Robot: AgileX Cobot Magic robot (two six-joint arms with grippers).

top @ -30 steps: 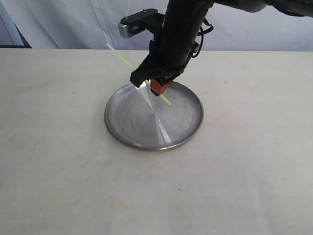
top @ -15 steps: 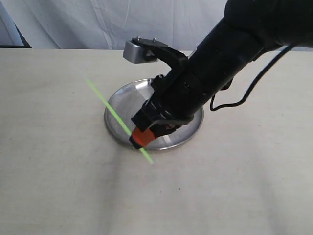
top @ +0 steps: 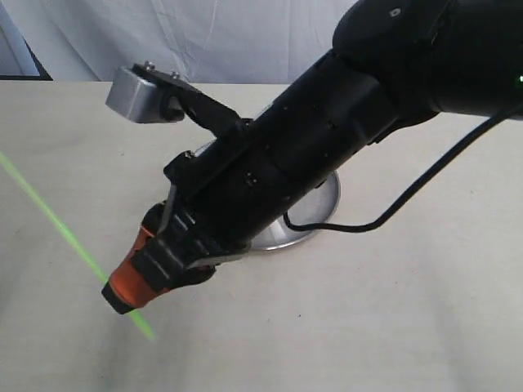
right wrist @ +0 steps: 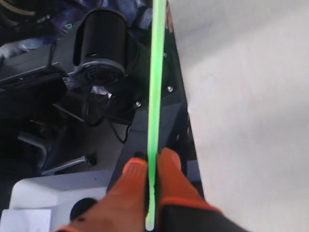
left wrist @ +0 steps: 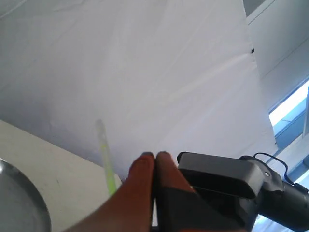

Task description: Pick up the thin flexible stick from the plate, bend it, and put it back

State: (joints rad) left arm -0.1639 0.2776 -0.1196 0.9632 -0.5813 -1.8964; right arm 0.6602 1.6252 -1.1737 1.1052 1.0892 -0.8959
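Observation:
My right gripper (top: 122,298) is shut on the thin neon-green stick (top: 57,224), holding it in the air over the table's front left, well off the plate. The stick runs straight from the far left edge down past the orange fingertips. In the right wrist view the stick (right wrist: 155,96) is pinched between the two orange pads of the gripper (right wrist: 150,164). The silver plate (top: 315,212) is mostly hidden behind the right arm. My left gripper (left wrist: 154,155) is shut with nothing seen between its fingers; a blurred length of the stick (left wrist: 107,159) shows beyond it, and the plate's edge (left wrist: 19,203) lies below.
The beige table (top: 392,310) spreads around the plate. A white curtain (top: 245,41) hangs behind it. The right wrist view shows the table's edge (right wrist: 186,96) and dark equipment (right wrist: 101,43) beyond it. A grey camera housing (left wrist: 219,174) sits close beside my left fingers.
The right arm has swung from over the plate toward the front left, carrying the stick off the plate and nearer the camera. The stick stays straight.

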